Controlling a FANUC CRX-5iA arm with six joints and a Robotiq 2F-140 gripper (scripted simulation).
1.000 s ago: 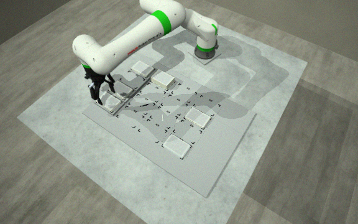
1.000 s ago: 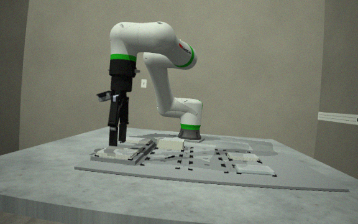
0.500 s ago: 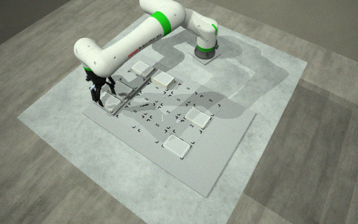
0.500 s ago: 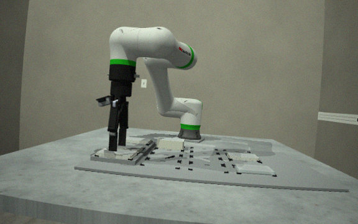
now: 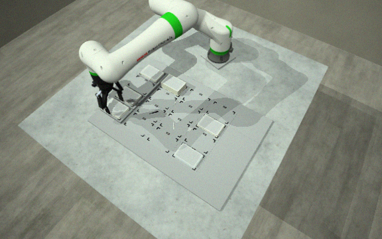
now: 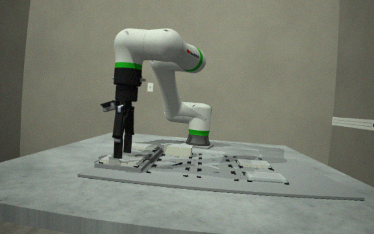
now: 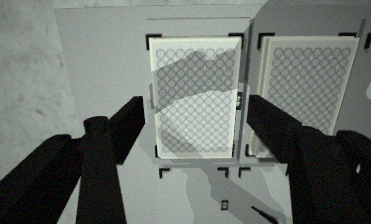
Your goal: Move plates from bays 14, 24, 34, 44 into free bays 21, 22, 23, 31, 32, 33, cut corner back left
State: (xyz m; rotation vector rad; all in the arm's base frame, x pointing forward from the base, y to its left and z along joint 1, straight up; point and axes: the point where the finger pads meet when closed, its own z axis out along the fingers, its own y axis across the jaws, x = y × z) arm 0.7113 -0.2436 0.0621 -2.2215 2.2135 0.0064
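My gripper (image 5: 113,103) (image 6: 123,153) (image 7: 195,109) is open and low over bay 44, at the far end of the raised column 4 strip. Its fingers stand on either side of the sealed 96-well plate (image 5: 119,111) (image 7: 193,75) there, close to its long sides, with a small gap on each side. That plate lies flat inside its corner pieces. A second sealed plate (image 5: 132,95) (image 7: 308,85) lies in bay 34 beside it. A third plate (image 5: 151,73) lies in bay 14. Bay 24 is empty. Another plate (image 5: 211,125) (image 6: 253,163) lies in bay 21.
The taller deep-well block (image 5: 174,85) (image 6: 178,150) stands in bay 13. A plate (image 5: 188,155) (image 6: 266,177) lies in bay 41. A thin black piece (image 5: 152,113) (image 7: 263,215) and a thin white piece (image 5: 173,125) lie among the middle bays.
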